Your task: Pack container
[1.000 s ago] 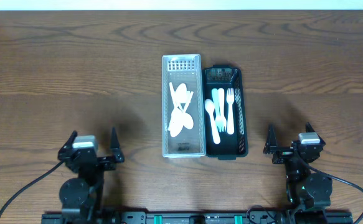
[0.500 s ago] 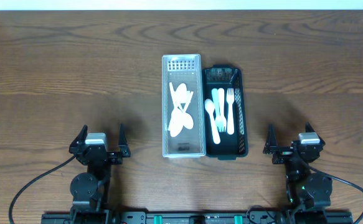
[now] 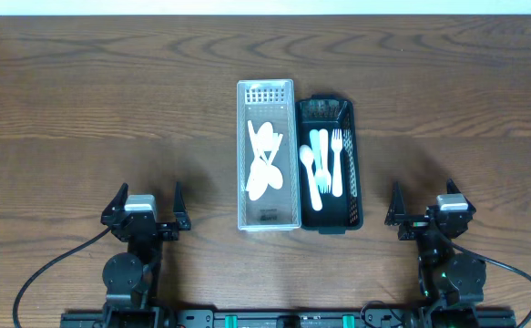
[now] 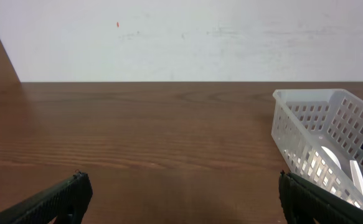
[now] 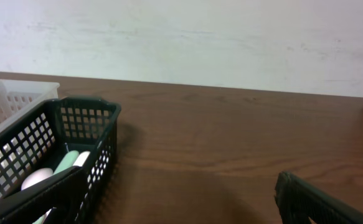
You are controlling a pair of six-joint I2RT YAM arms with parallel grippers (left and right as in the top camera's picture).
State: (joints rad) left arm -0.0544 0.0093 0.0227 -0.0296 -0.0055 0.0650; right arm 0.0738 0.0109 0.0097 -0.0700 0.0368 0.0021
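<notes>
A white slotted basket (image 3: 267,94) stands mid-table and holds white plastic spoons (image 3: 264,164). A black slotted basket (image 3: 356,173) touches its right side and holds white and pale green cutlery. My left gripper (image 3: 147,208) is open and empty at the front left, apart from the baskets. The white basket (image 4: 318,127) shows at the right of the left wrist view. My right gripper (image 3: 426,206) is open and empty at the front right. The black basket (image 5: 63,149) shows at the left of the right wrist view.
The brown wooden table (image 3: 110,100) stretches bare to both sides of the baskets. A white wall (image 4: 181,37) rises behind the far edge. Black cables run from both arm bases at the front edge.
The left arm shifted a little to the right between one second and half a second ago, then held still. The right arm and both baskets have not moved.
</notes>
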